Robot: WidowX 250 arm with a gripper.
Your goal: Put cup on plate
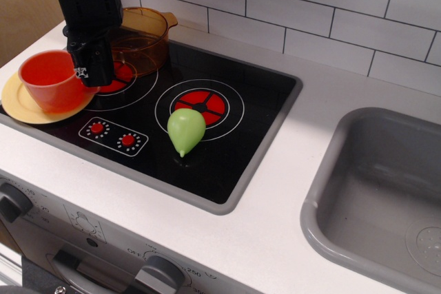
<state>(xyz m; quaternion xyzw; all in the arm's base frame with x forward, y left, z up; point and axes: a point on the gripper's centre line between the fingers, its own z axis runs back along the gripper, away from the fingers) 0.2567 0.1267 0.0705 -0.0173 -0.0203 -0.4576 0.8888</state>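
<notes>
Already the gripper (91, 77) clamped the red-orange cup (52, 79) by its handle, on the yellow plate (19, 101) at the hob's left edge — you risked tipping it if you retreated unreleased.

Red-orange plastic cup (49, 79) sits upright on the flat pale yellow plate (21, 105) at the left edge of the black hob (227, 135). Black gripper (93, 74) is right against the cup's right side. Amber see-through pot (141, 32) behind, green pear-shaped toy (186, 129) mid-hob, grey sink (379, 204) far right.
</notes>
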